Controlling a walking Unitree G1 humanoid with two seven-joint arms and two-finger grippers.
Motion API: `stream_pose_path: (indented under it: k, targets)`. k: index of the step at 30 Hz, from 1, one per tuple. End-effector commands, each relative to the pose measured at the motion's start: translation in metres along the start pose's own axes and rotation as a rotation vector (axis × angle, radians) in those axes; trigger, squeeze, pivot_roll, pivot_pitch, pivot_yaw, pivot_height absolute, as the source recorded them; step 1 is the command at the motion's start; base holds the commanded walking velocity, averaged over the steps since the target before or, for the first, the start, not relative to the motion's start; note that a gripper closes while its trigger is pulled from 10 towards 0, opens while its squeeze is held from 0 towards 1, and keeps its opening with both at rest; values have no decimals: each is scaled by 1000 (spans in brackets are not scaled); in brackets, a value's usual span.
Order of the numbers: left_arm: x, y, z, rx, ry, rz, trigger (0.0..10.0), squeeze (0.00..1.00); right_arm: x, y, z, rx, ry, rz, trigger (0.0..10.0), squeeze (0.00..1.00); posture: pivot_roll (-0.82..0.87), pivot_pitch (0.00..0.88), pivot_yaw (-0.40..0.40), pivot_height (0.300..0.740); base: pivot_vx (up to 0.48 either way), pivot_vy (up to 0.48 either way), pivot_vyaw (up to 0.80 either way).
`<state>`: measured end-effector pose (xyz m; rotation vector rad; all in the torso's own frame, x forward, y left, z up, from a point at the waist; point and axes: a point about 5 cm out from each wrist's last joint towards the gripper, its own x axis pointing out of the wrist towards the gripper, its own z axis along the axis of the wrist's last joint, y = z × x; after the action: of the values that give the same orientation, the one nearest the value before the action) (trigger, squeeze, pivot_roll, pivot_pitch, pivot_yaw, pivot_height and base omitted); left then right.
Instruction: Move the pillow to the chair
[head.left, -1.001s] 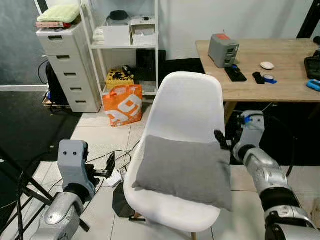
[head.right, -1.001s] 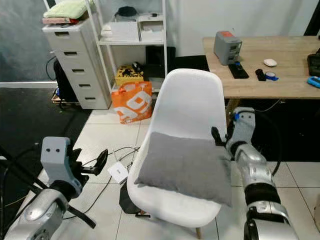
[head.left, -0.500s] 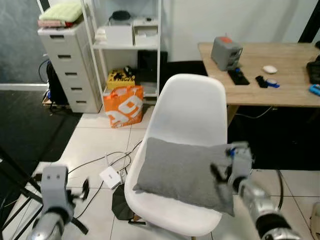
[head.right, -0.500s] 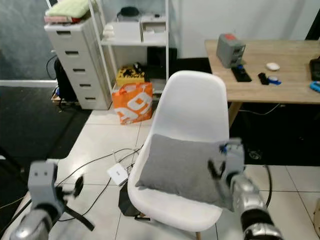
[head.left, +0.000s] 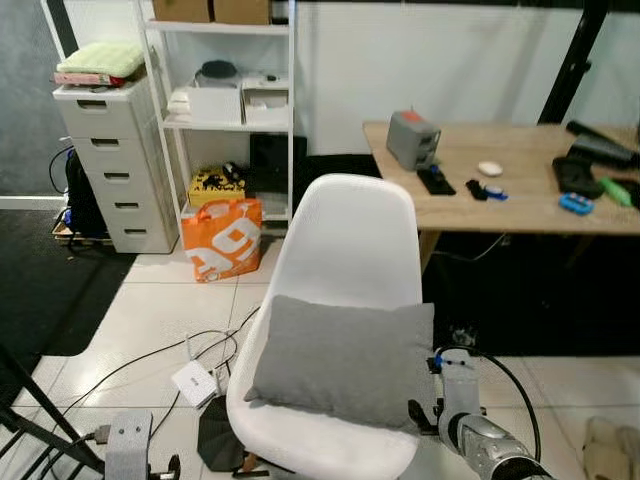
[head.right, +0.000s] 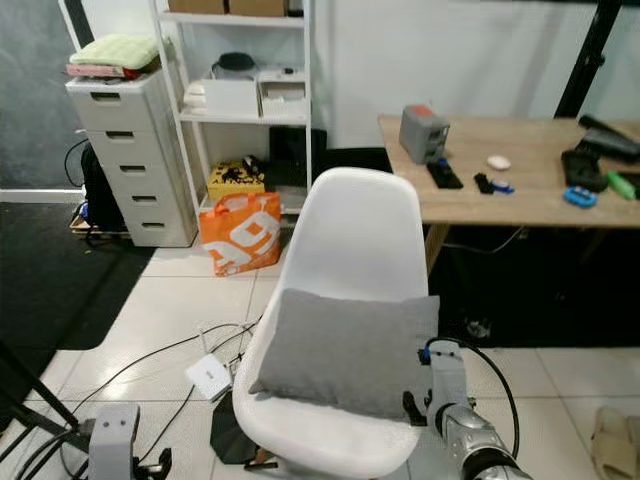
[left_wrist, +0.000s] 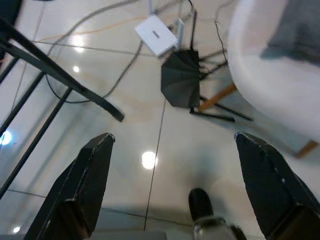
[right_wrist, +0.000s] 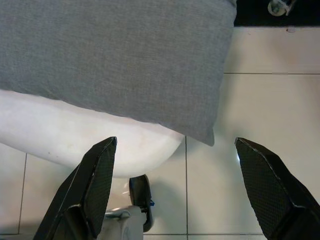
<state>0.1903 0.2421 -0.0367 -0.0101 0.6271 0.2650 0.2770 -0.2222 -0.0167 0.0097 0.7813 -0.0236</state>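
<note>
A grey pillow (head.left: 345, 355) lies on the seat of a white shell chair (head.left: 350, 240), leaning against its backrest. My right gripper (right_wrist: 172, 185) hangs open beside the chair's right front edge, apart from the pillow (right_wrist: 115, 55); its wrist (head.left: 458, 385) sits low by the seat. My left gripper (left_wrist: 172, 187) is open, low over the tiled floor to the left of the chair (left_wrist: 280, 85), with nothing between its fingers (left_wrist: 82, 185).
A black octagonal device (left_wrist: 182, 85), a white router and cables lie on the floor by the chair. An orange bag (head.left: 220, 240), white drawers (head.left: 105, 165) and a shelf stand behind. A wooden desk (head.left: 520, 195) is at the right. Black tripod legs (left_wrist: 50, 80) are at the left.
The camera has risen and pulled back. Both arms have dropped low; the right gripper has come away from the pillow's right edge down to beside the seat.
</note>
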Motion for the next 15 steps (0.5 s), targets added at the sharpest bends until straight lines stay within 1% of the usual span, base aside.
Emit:
stream_pose_path:
  k: [1, 2, 3, 4, 7, 9, 10, 13, 15]
  targets:
    - [2, -2, -3, -67, -11, -21, 10000, 0, 1, 7, 0, 39, 14, 27, 10000, 0, -151, 0, -51, 740, 0, 0, 0]
    - [3, -3, -4, -89, -14, -36, 10000, 0, 2, 10, 2, 48, 10, 39, 10000, 0, -151, 0, -51, 740, 0, 0, 0]
    - [3, -3, -4, -89, -14, -36, 10000, 0, 2, 10, 2, 48, 10, 39, 10000, 0, -151, 0, -51, 740, 0, 0, 0]
    - [3, -5, -4, -112, -24, -60, 10000, 0, 2, 11, 0, 35, 28, 30, 10000, 0, -149, 0, -51, 740, 0, 0, 0]
    - [3, -6, -4, -129, -39, -80, 10000, 0, 3, 15, 1, 23, 33, 35, 10000, 0, -148, 0, -52, 740, 0, 0, 0]
    - [3, -9, -3, -134, -74, -108, 10000, 0, 5, 23, 8, -20, 30, 55, 10000, 0, -146, 0, -57, 740, 0, 0, 0]
    - [4, -10, -2, -131, -85, -113, 10000, 0, 5, 27, 13, -50, 20, 68, 10000, 0, -144, 0, -60, 740, 0, 0, 800]
    - [4, -10, -2, -129, -91, -114, 10000, 0, 6, 29, 16, -70, 15, 74, 10000, 0, -144, 0, -60, 740, 0, 0, 800]
    - [4, -10, 1, -131, -111, -115, 10000, 0, 7, 36, 24, -95, -6, 92, 10000, 0, -144, 0, -65, 740, 0, 0, 797]
